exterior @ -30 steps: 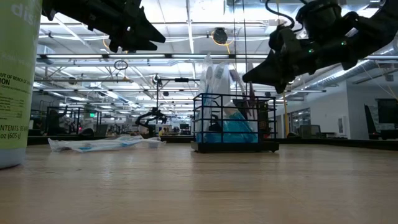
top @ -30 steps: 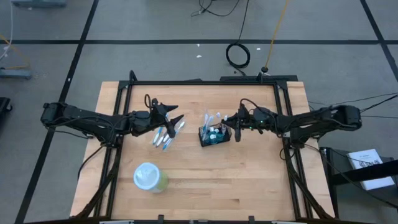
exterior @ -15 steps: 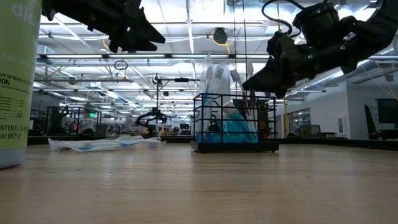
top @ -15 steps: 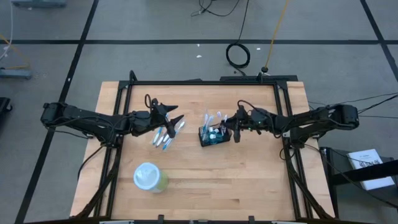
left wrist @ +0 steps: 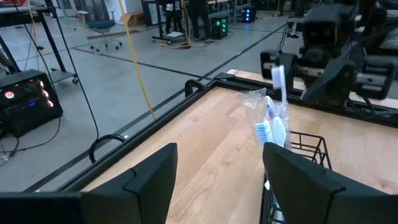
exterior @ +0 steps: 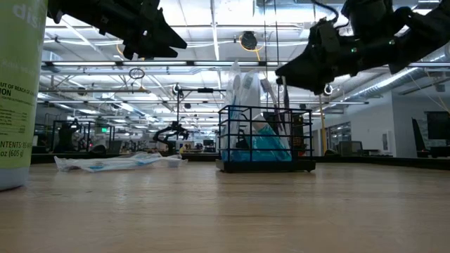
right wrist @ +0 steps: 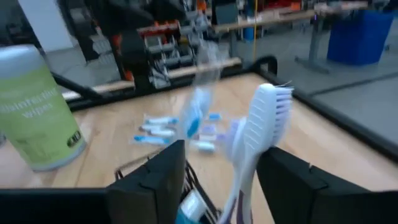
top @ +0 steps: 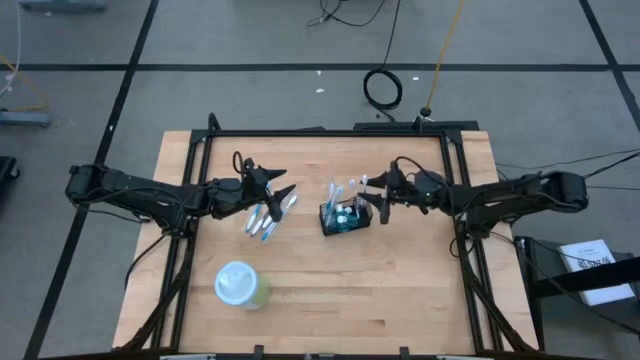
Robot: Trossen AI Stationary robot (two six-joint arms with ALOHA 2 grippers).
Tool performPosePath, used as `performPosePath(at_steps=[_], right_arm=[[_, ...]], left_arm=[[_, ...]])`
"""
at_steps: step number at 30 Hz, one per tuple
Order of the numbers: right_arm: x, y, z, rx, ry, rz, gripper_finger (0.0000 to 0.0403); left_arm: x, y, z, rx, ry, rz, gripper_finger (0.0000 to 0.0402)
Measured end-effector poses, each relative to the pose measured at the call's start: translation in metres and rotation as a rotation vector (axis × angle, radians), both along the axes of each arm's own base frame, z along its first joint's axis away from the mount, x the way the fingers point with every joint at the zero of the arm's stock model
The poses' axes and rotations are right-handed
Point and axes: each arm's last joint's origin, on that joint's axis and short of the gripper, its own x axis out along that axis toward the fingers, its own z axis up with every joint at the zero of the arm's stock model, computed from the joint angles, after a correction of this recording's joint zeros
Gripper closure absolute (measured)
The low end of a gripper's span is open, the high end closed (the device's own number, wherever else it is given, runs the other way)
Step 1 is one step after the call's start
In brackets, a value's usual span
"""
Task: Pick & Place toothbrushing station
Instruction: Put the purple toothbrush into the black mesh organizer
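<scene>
The toothbrushing station, a small black wire caddy (top: 344,217) (exterior: 266,140), stands on its base at the table's middle. Several toothbrushes and a blue tube stick up out of it. My right gripper (top: 378,197) (exterior: 285,74) hangs open just above the caddy's right end. Its fingers stand on either side of a white toothbrush (right wrist: 261,124), and whether they touch it I cannot tell. The brush's lower end is in the caddy. My left gripper (top: 285,195) (left wrist: 217,186) waits open, above the table to the caddy's left.
Several wrapped toothbrushes (top: 265,218) (exterior: 116,163) lie on the table under my left gripper. A pale-green wipes canister (top: 240,285) (exterior: 14,91) stands near the front left. Bare wood stretches in front of and to the right of the caddy.
My right gripper has opened and let go of the white toothbrush, which now stands in the caddy. The gripper has risen a little and drawn slightly toward the far edge. The caddy has stayed where it was.
</scene>
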Motion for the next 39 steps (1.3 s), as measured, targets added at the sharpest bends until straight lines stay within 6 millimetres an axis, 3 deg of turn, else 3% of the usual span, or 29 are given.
performPosePath(at_steps=[6, 19, 39], right_arm=[[-0.008, 0.001, 0.012, 0.034, -0.048, -0.028, 0.0195], [0.0, 0.007, -0.023, 0.112, 0.189, -0.005, 0.0188], [-0.001, -0.001, -0.028, 0.129, 0.226, -0.054, 0.0188]], left_arm=[[0.0, 0.0, 0.0, -0.003, -0.002, 0.001, 0.0156], [0.0, 0.0, 0.001, -0.004, -0.011, 0.001, 0.0156], [0.0, 0.0, 0.0, -0.004, -0.005, 0.001, 0.0156]])
